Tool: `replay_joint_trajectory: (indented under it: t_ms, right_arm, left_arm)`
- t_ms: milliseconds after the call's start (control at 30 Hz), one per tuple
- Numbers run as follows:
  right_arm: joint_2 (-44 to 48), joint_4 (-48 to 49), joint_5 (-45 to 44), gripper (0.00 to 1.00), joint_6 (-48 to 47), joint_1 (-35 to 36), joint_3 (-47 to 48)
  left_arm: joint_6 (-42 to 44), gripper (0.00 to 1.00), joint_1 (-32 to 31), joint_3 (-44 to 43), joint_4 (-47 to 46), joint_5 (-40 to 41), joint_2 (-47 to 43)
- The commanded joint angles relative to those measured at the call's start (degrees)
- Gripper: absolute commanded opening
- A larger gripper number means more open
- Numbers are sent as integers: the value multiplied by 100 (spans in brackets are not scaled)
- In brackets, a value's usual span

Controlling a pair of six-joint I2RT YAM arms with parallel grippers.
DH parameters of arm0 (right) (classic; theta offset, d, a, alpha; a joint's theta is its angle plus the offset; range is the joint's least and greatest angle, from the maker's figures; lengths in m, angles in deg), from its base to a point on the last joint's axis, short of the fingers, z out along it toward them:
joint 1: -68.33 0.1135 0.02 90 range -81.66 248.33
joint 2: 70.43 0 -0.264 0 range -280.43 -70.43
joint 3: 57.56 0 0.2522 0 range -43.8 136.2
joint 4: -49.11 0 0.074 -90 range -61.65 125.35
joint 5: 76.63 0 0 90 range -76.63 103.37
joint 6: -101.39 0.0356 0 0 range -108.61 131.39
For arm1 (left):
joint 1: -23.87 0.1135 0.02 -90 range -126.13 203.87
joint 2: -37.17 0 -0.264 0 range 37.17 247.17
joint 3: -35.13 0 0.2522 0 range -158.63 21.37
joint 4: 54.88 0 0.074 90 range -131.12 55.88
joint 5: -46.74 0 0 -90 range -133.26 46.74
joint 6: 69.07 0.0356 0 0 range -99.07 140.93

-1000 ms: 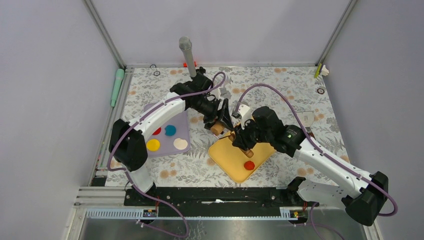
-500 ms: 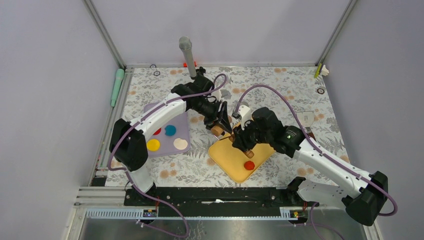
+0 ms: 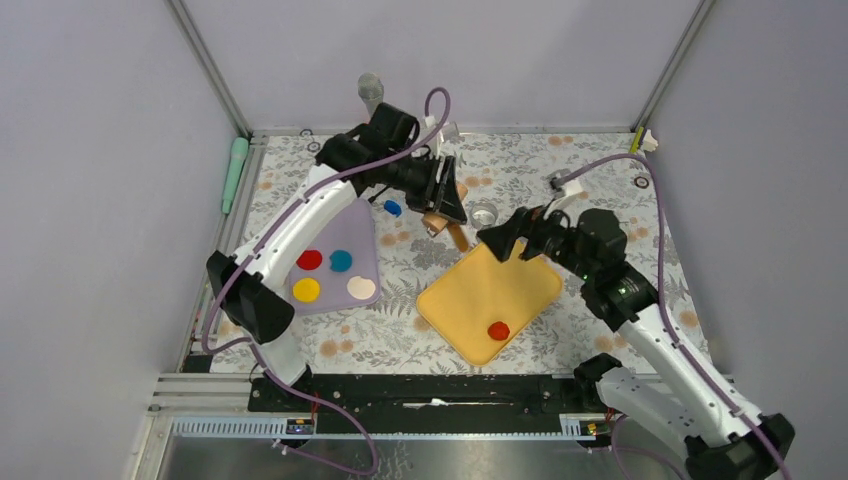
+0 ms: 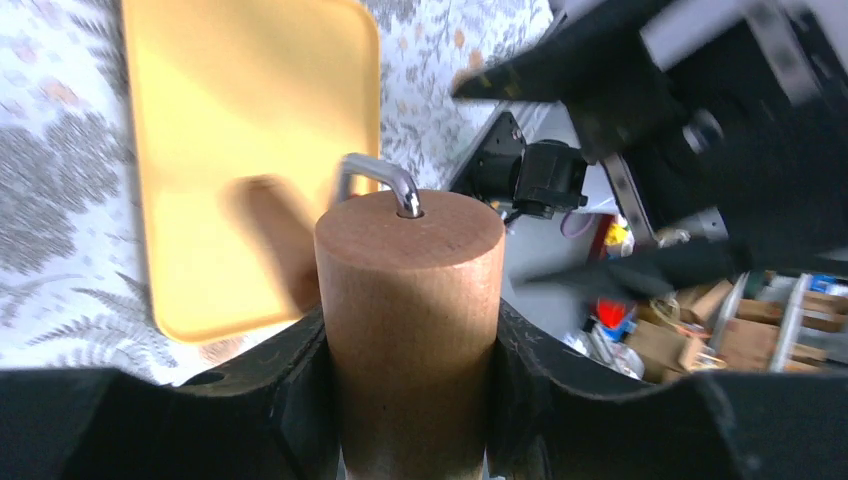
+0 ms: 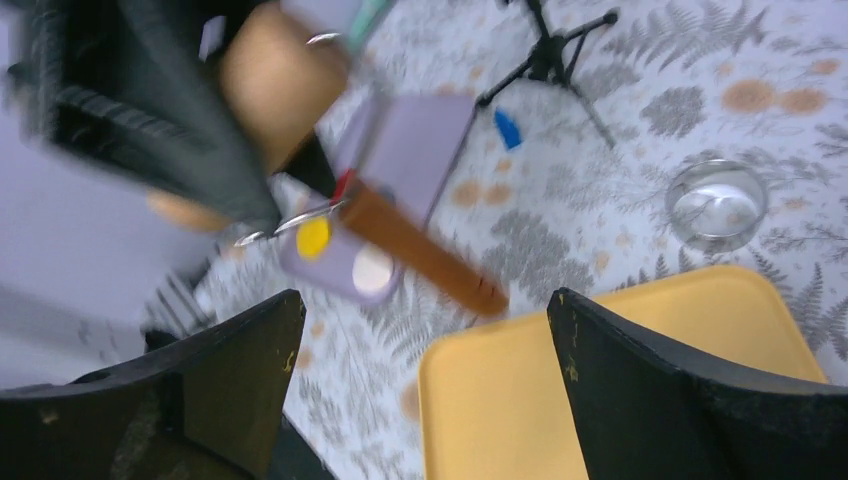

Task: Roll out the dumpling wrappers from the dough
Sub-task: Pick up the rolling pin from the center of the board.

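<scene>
My left gripper (image 3: 440,212) is shut on the roller of the wooden rolling pin (image 3: 452,232), which hangs tilted above the table behind the yellow board (image 3: 470,290). In the left wrist view the roller (image 4: 410,290) fills the gap between the jaws. My right gripper (image 3: 512,235) stands open and empty by the board's far corner, its fingers (image 5: 640,390) wide apart, with the rolling pin (image 5: 420,245) ahead of it. A small round red piece of dough (image 3: 498,330) lies on the board's near part. One red dumpling wrapper (image 3: 309,259) lies on the purple tray (image 3: 350,225).
The purple tray also carries blue (image 3: 341,260), yellow (image 3: 306,289) and cream (image 3: 361,288) discs. A glass bowl (image 3: 484,213) stands behind the board, and a small blue piece (image 3: 392,208) lies by the tray. A green tool (image 3: 235,170) lies at the left edge.
The right gripper has opened, let go of the rolling pin and moved up and towards the back. The left arm has lifted the pin further up and towards the back.
</scene>
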Motion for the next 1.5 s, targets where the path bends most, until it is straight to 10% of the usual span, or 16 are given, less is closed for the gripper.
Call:
replay_joint_trajectory:
  t_ms: [0, 333, 600, 1467]
  right_arm:
    - [61, 2560, 2012, 100, 1726, -1537, -686]
    - [-956, 6415, 3260, 100, 3718, -2141, -1223]
    - [-1821, 9042, 3256, 100, 4319, -2140, -1809]
    - [-2588, 10470, 3975, 100, 3425, -1609, -1618]
  left_arm:
    - [1082, 0, -18, -1182, 696, 567, -420]
    - [1993, 0, -250, -1443, 943, 2680, -1070]
    - [3104, 0, -719, 224, -366, 4165, -2217]
    - [4887, 0, -1235, 1970, -1881, 3266, -4301]
